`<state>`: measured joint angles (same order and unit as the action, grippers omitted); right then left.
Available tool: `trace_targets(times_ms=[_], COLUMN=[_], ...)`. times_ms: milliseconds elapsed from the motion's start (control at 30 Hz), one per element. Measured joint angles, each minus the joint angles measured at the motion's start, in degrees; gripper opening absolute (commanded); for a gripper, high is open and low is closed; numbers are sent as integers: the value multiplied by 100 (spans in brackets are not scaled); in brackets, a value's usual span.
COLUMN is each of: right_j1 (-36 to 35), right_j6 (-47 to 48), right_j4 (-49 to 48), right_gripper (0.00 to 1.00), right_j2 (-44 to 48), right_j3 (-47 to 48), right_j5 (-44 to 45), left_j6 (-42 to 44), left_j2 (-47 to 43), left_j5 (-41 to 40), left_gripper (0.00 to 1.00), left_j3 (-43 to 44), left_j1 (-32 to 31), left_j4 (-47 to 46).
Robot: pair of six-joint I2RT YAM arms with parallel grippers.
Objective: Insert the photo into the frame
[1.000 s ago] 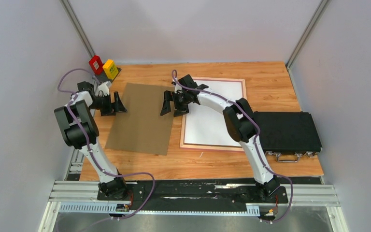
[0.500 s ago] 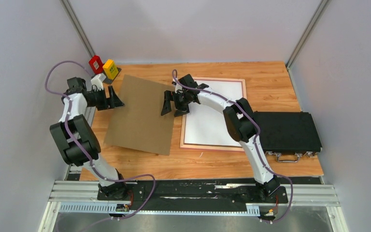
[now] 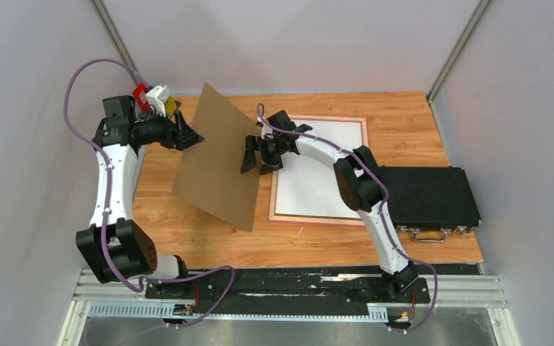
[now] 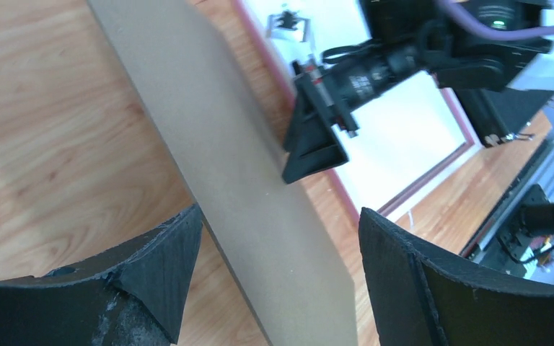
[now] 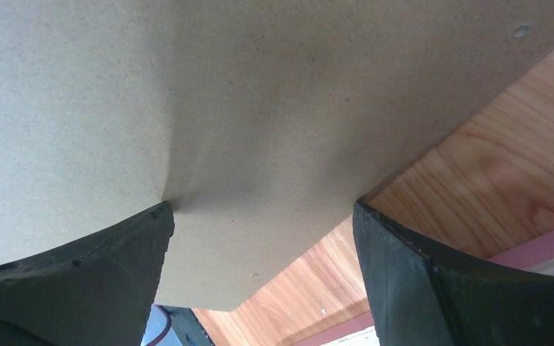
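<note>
Both gape wide: the left pincer [image 3: 187,135] props the tilted backing board [image 3: 213,173], the right pincer [image 3: 260,157] straddles its right edge (neither clamps). Pivot it slowly toward the frame [image 3: 332,118], lower edge on the bench [image 3: 404,130].

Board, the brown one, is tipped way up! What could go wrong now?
1. The board seems only propped against the left gripper, whose jaws stand wide and are not pinching it. It may slide off and flop down.
2. Its right edge sits right by the open right gripper. If it tips over, it might bump that gripper or land on the frame.
</note>
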<state>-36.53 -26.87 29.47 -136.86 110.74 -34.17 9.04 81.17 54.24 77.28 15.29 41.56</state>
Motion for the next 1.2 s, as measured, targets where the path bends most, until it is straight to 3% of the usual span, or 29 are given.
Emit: trace_targets(times_ms=[400, 767, 967, 1200], right_j1=[197, 326, 426, 501], right_j6=[118, 297, 470, 614], right_j4=[-247, -520, -645, -743], right_gripper=[96, 95, 94, 94], right_j2=[-46, -133, -160, -151], right_j3=[-133, -219, -289, -369], right_j5=[-960, -1803, -2227, -2413], left_j6=[-153, -240, -474, -787], left_j2=[-304, -317, -13, 11], left_j5=[-184, -337, -385, -879], left_gripper=[70, 69, 68, 60], left_j3=[352, 389, 212, 201], left_j1=[-721, -1169, -1698, -1939], left_j4=[199, -15, 393, 459])
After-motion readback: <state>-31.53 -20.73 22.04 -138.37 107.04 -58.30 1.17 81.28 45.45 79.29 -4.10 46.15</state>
